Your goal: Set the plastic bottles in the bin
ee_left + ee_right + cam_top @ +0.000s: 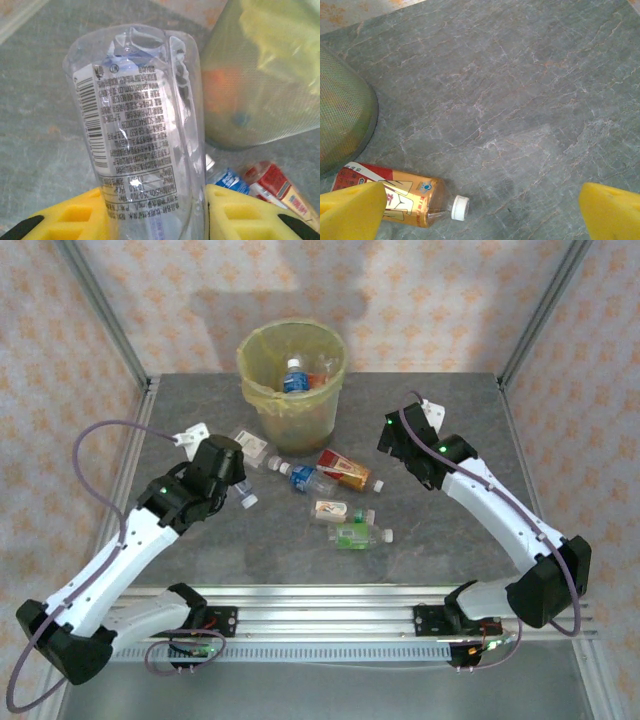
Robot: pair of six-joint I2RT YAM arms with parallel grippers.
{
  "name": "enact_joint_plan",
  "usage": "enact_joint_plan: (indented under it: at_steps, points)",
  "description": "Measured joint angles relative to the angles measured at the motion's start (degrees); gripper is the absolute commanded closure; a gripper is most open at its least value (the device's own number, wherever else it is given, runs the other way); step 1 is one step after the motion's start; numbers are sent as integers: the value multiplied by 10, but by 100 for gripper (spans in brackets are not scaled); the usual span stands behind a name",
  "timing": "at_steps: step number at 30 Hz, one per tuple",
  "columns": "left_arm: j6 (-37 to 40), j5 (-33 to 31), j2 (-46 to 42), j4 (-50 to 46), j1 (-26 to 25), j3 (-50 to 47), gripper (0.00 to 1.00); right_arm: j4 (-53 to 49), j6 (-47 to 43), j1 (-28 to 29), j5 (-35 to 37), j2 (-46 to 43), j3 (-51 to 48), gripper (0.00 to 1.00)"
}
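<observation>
One clear bottle [135,140], we judge light and crushable, sits clamped by its labelled body in our left tool [155,202]; our right tool [480,200] gapes empty.

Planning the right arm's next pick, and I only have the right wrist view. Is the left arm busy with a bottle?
Observer: Yes, the left jaws grip a clear bottle with a white printed label.
Operator: Anything in the bin yet?
Observer: A blue-labelled bottle stands inside, cap up.
Operator: What else lies loose?
Observer: A green-labelled bottle, closer to the near edge of the table than your orange one.
</observation>
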Motion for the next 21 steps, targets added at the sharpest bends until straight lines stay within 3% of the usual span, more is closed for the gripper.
enact_joint_plan:
  at_steps: [10, 21]
  points:
    - [98, -1, 9, 26, 0, 121, 76, 0, 0, 0, 0, -8, 0, 1]
    - [200, 30, 161, 111, 0, 303, 76, 0, 0, 0, 0, -13, 0, 1]
